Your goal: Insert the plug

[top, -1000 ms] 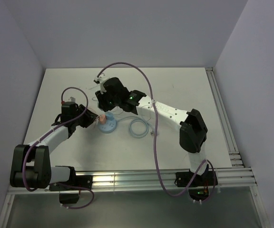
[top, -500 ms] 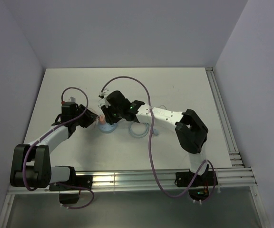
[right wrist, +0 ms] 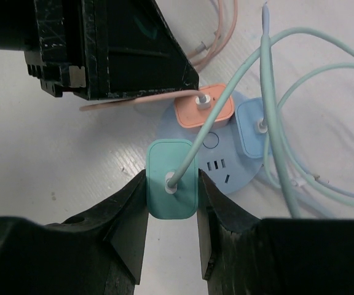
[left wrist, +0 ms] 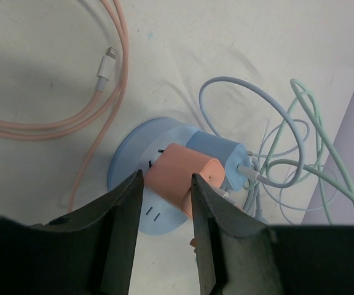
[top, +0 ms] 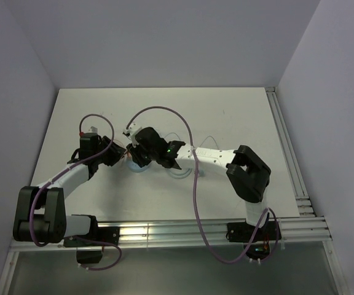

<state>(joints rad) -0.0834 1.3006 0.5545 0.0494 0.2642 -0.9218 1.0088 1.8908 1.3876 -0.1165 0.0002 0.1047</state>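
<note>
Right wrist view, supported by the left wrist view. The teal plug (right wrist: 165, 206) is shown clamped between the two fingers of the right gripper (right wrist: 172, 195), which is closed on its flat sides. Its teal cable (right wrist: 238, 74) is seen leaving the top face toward the camera, so the long axis of the plug is judged to stand roughly upright, with the prongs directed downward and hidden.

The plug is positioned at the rim of the round blue socket hub (right wrist: 217, 147), partly over the table (right wrist: 54, 166). The free socket slots (right wrist: 219, 166) are located just beside the plug, on the side toward the hub's centre. A short sideways shift onto the hub is therefore judged necessary before any downward press.

The orange plug (right wrist: 217, 117) and the blue plug (right wrist: 251, 132) are already seated on the far part of the hub.

The left gripper (left wrist: 166, 181) is held low at the orange plug with its jaws a little apart. Nothing is seen clamped in it, and contact with the hub cannot be determined.
</note>
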